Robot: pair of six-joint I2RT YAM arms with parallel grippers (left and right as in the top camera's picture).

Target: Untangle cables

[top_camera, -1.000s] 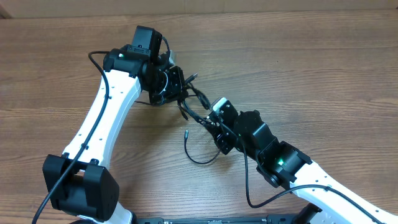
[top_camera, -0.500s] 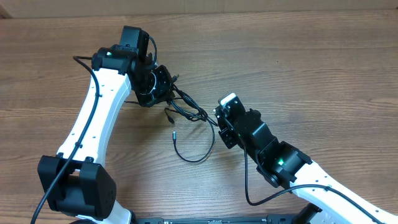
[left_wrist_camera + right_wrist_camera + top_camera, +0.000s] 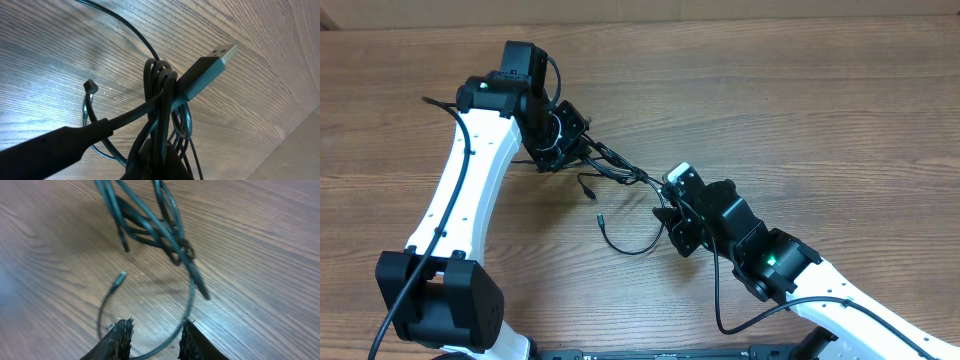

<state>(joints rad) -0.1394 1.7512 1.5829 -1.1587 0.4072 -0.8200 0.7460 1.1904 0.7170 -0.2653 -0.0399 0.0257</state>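
Knot held up by one arm, separation step in hand

The left gripper (image 3: 563, 140) is clamped shut on the bunched cables (image 3: 620, 172), with a USB-like plug (image 3: 210, 70) jutting out of the knot. The right gripper (image 3: 156, 337) is seen with its jaws narrowly apart and nothing gripped, while a loose loop (image 3: 107, 305) hangs in the air just ahead of them. The tangle is strung from the left gripper toward the right one. Judged next: one strand is to be pinched by the right jaws and drawn away from the held knot.
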